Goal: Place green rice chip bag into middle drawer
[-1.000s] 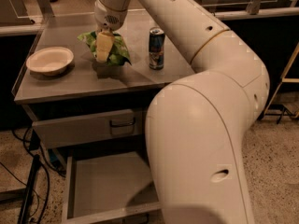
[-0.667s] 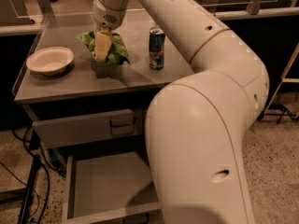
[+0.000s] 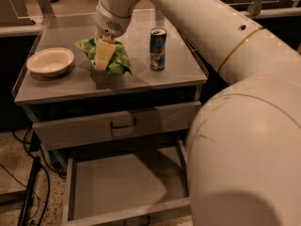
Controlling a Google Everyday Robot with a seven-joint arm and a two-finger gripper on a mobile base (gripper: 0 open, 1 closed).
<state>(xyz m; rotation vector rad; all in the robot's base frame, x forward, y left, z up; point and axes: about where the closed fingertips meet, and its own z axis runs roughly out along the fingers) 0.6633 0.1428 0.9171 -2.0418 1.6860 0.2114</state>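
The claw (image 3: 104, 59) is seen over the front-left of the surface (image 3: 160, 78), reaching down from above and clenched on the green rice chip bag (image 3: 121, 64). 1 pale finger lies across the bag's front; the other is hidden behind it. The bag is held approx. upright w/ a dark shadow under it, so it's judged to be just off the surface, prob. so it can be carried over the edge w/o dragging. The blue can (image 3: 157, 48) stands near on 1 side and the white bowl (image 3: 50, 61) on the other, both apart from the bag. The middle drawer (image 3: 123, 186) is pulled out low down, ready to take the bag. The drawer above, w/ a dark handle (image 3: 123, 125), is shut, so the way down isn't blocked. The tray's right side & front corner are covered by the arm (image 3: 244, 140). The bag's lettering can't be read.
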